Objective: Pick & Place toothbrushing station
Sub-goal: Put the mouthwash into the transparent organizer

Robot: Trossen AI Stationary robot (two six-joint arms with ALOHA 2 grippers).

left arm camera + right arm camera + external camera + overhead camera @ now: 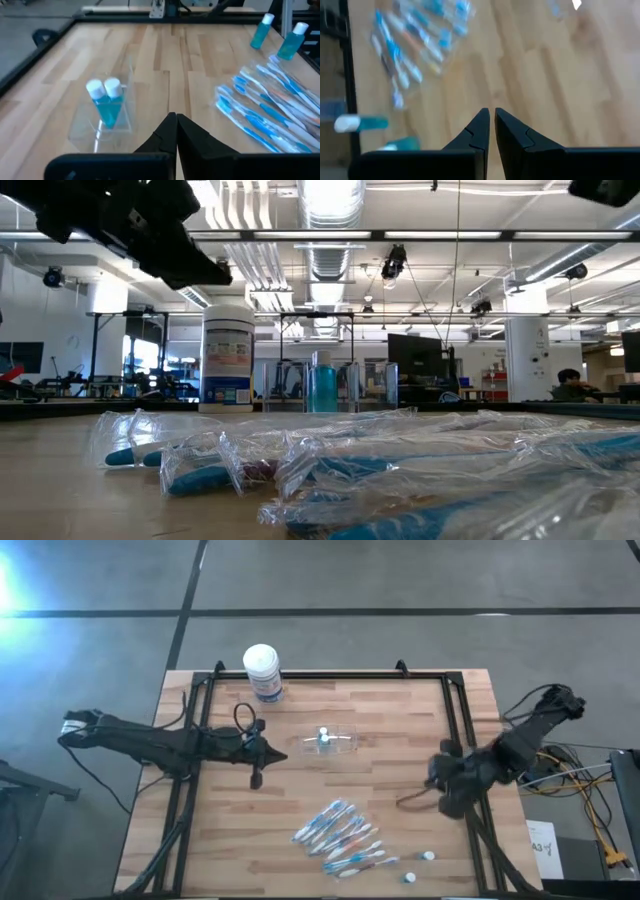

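The clear plastic cup [332, 741] lies on its side mid-table with two blue white-capped tubes [106, 102] inside it. The wrapped blue-white-red toothbrushes [340, 837] lie heaped toward the near edge, and two more small tubes [428, 856] lie just right of them. My left gripper [283, 756] hovers shut, left of the cup [102, 117] and touching nothing. My right gripper [445, 790] is raised at the table's right side, pointing steeply down, shut and holding nothing. In the right wrist view the toothbrushes [410, 40] and tubes [360, 122] show beyond its fingers.
A white-lidded canister [263, 672] with a blue label stands at the far edge, left of centre. A black metal frame [330, 676] runs round the tabletop. Bare wood lies between the cup and the toothbrushes.
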